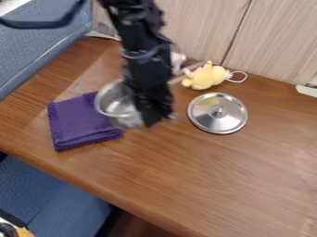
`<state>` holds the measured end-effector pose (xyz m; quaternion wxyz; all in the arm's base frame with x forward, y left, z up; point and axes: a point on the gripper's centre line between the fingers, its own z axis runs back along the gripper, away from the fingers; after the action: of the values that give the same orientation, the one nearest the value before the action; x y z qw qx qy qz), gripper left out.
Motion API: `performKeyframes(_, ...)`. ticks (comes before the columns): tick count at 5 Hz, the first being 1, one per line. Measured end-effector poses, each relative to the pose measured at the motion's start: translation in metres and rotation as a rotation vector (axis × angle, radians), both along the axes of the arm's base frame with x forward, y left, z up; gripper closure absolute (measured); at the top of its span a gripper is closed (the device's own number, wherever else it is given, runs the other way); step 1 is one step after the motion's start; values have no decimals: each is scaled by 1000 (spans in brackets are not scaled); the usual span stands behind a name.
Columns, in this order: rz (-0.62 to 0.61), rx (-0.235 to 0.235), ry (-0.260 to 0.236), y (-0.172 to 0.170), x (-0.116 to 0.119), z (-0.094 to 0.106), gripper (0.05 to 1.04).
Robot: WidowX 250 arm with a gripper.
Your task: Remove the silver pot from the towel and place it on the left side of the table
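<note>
The black gripper (156,121) hangs from the top of the camera view, low over the table at the right side of the silver pot (117,104). The pot is at the right edge of the folded purple towel (80,121), its open top facing up and slightly tilted. The arm hides the pot's right part. The pot is held in the gripper.
A silver lid (217,113) lies on the wooden table (204,176) to the right of the gripper. Behind it, near the wall, is a yellow plush toy (206,77) with a white loop. Blue seating borders the table at the left.
</note>
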<state>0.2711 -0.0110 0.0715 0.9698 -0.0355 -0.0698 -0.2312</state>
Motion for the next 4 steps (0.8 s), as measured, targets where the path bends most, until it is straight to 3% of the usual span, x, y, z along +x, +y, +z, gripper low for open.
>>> performKeyframes(2,-42,-30,42,-55,-18,-12,999)
performKeyframes(4,-74,22,76,-82,-33,-47,999)
